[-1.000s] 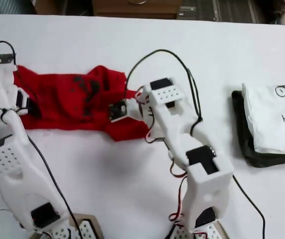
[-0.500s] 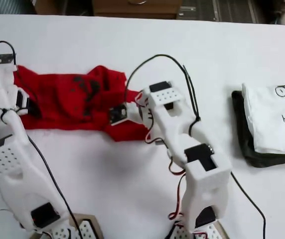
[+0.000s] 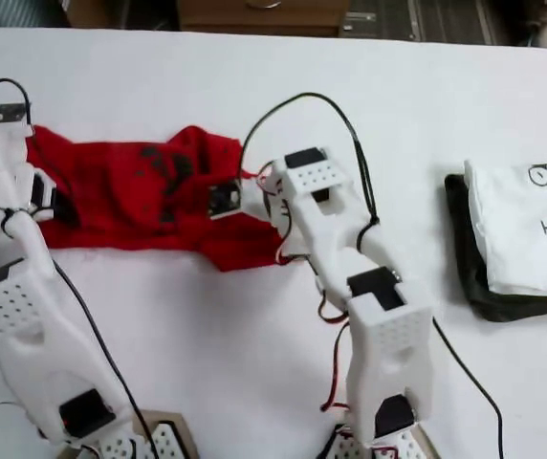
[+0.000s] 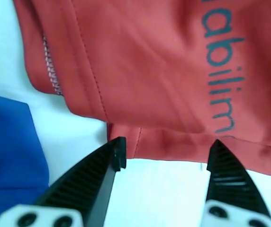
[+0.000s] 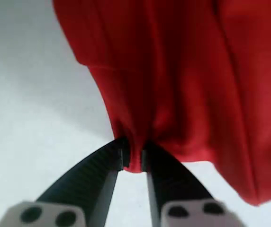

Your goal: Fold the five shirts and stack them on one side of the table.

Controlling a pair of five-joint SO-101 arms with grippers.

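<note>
Fingers [image 5: 97, 175] of my right gripper [image 5: 133, 158] clamp the hem of the red shirt [image 3: 120, 191], still in much the same spot on the table [image 3: 254, 67]. My left gripper [image 4: 166, 153] gapes at its other end. White shirt [image 3: 532, 229] on dark shirt [image 3: 460, 239] lies well apart.

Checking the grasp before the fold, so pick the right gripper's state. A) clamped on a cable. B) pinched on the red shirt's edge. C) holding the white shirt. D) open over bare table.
B: the right gripper is pinched shut on a bunched edge of the red shirt, as its wrist view shows.
</note>
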